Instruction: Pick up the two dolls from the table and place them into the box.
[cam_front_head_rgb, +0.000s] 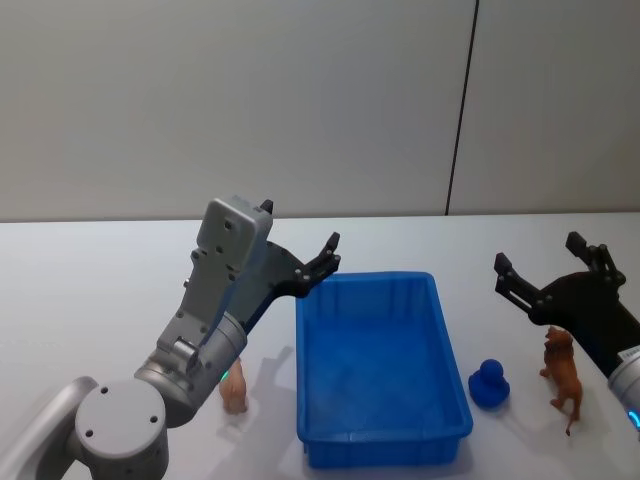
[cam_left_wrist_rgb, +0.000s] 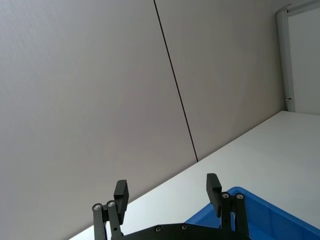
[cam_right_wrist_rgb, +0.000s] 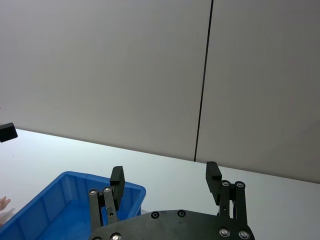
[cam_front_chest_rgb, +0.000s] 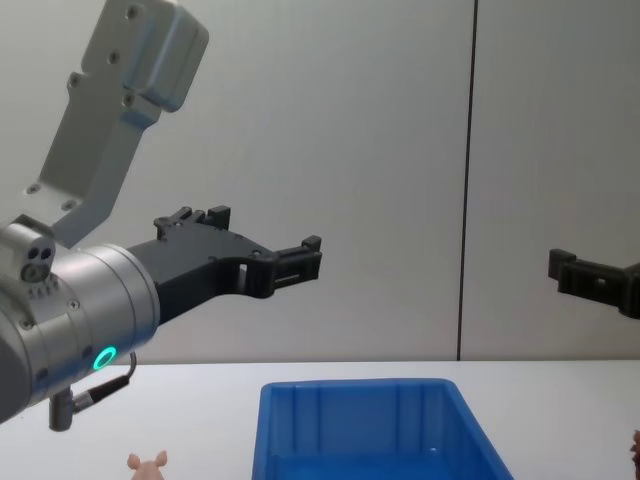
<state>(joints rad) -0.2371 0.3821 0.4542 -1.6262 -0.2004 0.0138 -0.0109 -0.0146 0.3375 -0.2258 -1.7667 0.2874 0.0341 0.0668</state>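
Two dolls are recorded on the desk (cam_front_head_rgb: 100, 290), neither yet in the box (cam_front_head_rgb: 300, 340), which is seen empty.

- Brown doll (cam_front_head_rgb: 562, 372): upright, right of the box, with a small blue toy (cam_front_head_rgb: 490, 385) between it and the box wall.
- Pink doll (cam_front_head_rgb: 234, 392): left of the box, near its front corner, partly hidden under the left forearm.
- Left claw (cam_left_wrist_rgb: 167, 186): spread open, nothing held, raised by the box's far left corner and pointed forward.
- Right claw (cam_front_head_rgb: 540, 255): spread open, nothing held, raised just beyond the brown doll.

Step judged: approach, with no grasp begun.

Next move, as judged: the right claw is to be pitched down and lowered over the brown doll, with the blue toy avoided. The left claw would need to be drawn back toward the robot before descent, since the pink doll sits beneath the arm.
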